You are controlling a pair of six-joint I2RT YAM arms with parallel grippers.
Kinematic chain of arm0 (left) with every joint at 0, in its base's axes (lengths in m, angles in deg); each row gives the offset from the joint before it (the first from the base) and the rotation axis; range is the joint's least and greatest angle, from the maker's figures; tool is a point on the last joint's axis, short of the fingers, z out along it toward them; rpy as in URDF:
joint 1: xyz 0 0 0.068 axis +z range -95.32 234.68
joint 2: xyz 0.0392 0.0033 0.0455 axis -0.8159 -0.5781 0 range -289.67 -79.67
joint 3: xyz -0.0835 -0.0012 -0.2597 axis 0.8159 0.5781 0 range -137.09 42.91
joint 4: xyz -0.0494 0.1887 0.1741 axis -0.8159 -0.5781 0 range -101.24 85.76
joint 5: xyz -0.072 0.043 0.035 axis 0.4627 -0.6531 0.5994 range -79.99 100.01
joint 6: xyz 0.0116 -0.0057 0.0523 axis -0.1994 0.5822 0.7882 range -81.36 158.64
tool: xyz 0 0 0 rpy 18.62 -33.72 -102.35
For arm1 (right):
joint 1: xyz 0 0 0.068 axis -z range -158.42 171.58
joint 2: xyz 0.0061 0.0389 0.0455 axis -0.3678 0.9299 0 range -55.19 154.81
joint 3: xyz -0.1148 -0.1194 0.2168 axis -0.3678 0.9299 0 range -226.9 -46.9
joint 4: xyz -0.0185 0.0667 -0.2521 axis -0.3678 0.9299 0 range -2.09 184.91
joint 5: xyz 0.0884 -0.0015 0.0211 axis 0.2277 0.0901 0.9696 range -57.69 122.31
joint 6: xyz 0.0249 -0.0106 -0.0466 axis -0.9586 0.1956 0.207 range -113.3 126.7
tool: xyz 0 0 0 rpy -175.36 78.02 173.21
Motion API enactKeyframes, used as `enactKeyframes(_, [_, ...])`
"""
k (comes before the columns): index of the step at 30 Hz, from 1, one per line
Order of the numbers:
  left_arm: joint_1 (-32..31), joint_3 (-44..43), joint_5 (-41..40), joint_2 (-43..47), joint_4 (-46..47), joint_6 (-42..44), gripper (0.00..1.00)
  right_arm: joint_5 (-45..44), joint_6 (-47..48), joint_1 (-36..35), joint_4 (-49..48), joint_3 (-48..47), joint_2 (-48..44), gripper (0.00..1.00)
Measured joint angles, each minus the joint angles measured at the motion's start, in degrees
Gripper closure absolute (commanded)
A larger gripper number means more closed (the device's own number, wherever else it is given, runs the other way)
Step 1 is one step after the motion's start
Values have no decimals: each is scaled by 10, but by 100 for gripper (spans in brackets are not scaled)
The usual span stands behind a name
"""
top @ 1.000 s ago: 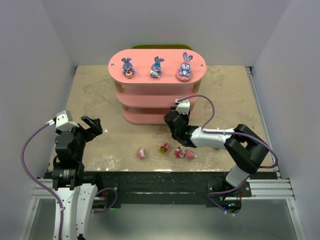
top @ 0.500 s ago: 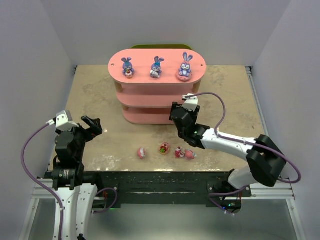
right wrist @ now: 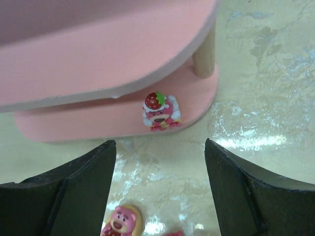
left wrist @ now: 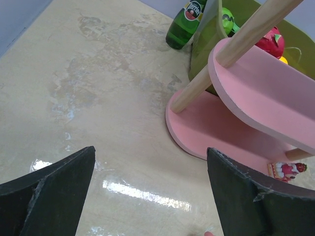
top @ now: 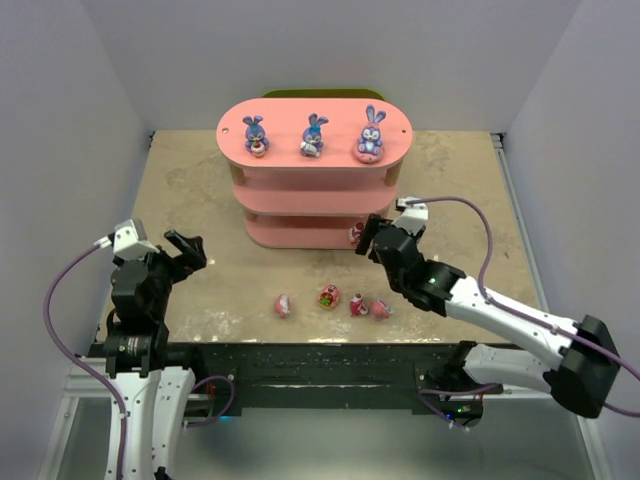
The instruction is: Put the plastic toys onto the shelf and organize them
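Left of frame, my left end effector [top: 187,250] hangs spread and idle. Four toys [top: 329,296] lie on the desk [top: 200,190], lower centre. My right end effector [right wrist: 158,145], fingers apart, faces the strawberry-capped figure [right wrist: 160,110] on the bottom board of the shelf [right wrist: 59,123]. I should back straight out without nudging it.

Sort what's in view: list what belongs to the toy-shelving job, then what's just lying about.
Job: pink shelf; three bunnies on its top board; strawberry-hat bear on its bottom board; four small toys on the table in front.
Lying about: green bottle; olive bin behind the shelf; red strawberry-like thing in it.
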Motion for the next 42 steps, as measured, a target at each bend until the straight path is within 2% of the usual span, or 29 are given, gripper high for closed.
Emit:
enactKeyframes(7, [0,7,33,-1,16,3,0,78,-17,0,92,41,-161,24])
enactKeyframes(11, [0,12,69,-14,30,7,0,134,-16,0,145,51,-204,25])
enactKeyframes(14, [0,17,108,-32,42,7,0,180,-14,0,158,76,-214,30])
enactKeyframes(19, [0,26,185,-75,68,7,0,282,15,0,148,111,-179,43])
enactKeyframes(24, [0,37,226,-89,81,9,0,350,58,-7,118,112,-100,46])
enactKeyframes(30, [-1,45,260,-90,99,9,0,374,103,-15,100,112,-52,45])
enactKeyframes(42, [-8,45,273,-97,105,13,1,375,159,-15,61,99,21,49])
